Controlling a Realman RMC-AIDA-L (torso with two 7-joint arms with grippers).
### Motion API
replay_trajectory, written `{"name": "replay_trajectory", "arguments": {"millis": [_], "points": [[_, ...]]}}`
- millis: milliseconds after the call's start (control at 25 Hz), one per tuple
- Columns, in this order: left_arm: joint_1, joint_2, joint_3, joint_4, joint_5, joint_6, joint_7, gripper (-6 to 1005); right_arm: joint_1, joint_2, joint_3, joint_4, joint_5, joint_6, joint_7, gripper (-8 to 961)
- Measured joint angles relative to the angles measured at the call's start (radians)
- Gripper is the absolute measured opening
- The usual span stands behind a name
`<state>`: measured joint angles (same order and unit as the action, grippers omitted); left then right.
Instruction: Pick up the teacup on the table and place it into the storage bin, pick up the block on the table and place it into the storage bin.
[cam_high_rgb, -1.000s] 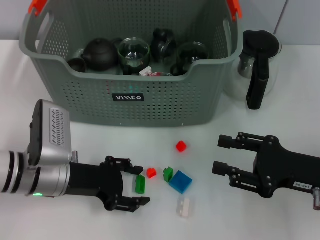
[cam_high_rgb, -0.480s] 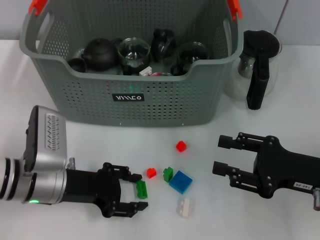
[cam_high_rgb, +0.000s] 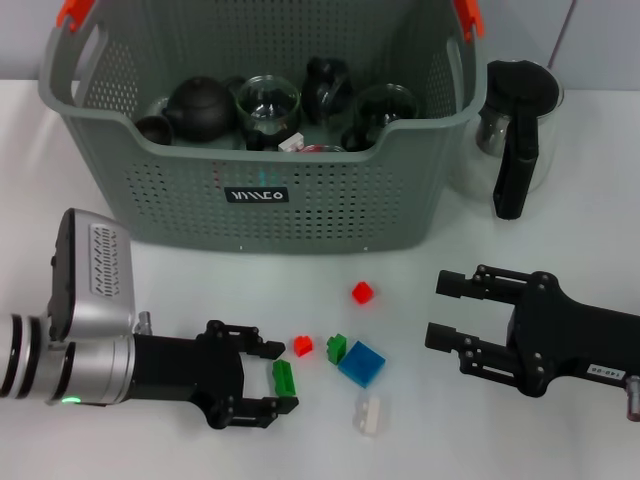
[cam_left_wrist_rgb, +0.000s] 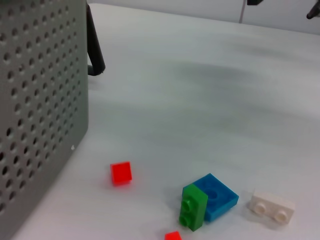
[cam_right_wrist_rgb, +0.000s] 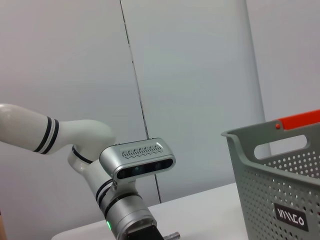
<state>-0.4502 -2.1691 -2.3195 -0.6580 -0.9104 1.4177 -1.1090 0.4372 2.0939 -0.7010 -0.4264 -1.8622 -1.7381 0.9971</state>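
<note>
- A green block (cam_high_rgb: 283, 378) is lying on the table (cam_high_rgb: 560, 230), in front of the storage bin (cam_high_rgb: 330, 205), its long axis running roughly across the gap between the fingers.
- The left gripper (cam_high_rgb: 272, 382) is straddling it, fingers apart, one on each end, not yet clamping.
- The right gripper (cam_high_rgb: 452, 313) is sitting well apart, fingers spread, empty; the left is clearly nearer.

Matt perforated plastic storage bin (cam_high_rgb: 300, 205); glossy plastic green block (cam_high_rgb: 284, 378).
</note>
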Motion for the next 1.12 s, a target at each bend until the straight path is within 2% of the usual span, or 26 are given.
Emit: {"name": "replay_trajectory", "arguments": {"millis": [600, 800, 1040, 1120], "points": [[-0.006, -0.001, 0.006, 0.006, -0.001, -0.013, -0.001, 562, 0.001, 0.0, 0.0, 0.0, 0.0, -0.002, 0.0, 624], [-0.021, 0.002, 0.01, 0.002, 0.005, -0.008, -0.054, 536, 0.002, 0.0, 0.0, 0.0, 0.0, -0.003, 0.0, 624], [-0.022, 0.004, 0.01, -0.005, 0.006, -0.004, -0.065, 402, 0.001, 0.0, 0.0, 0.0, 0.0, -0.001, 0.0, 624], [-0.022, 0.004, 0.007, -0.007, 0.006, -0.004, -0.071, 402, 0.0, 0.0, 0.0, 0.0, 0.0, -0.001, 0.0, 624]]}}
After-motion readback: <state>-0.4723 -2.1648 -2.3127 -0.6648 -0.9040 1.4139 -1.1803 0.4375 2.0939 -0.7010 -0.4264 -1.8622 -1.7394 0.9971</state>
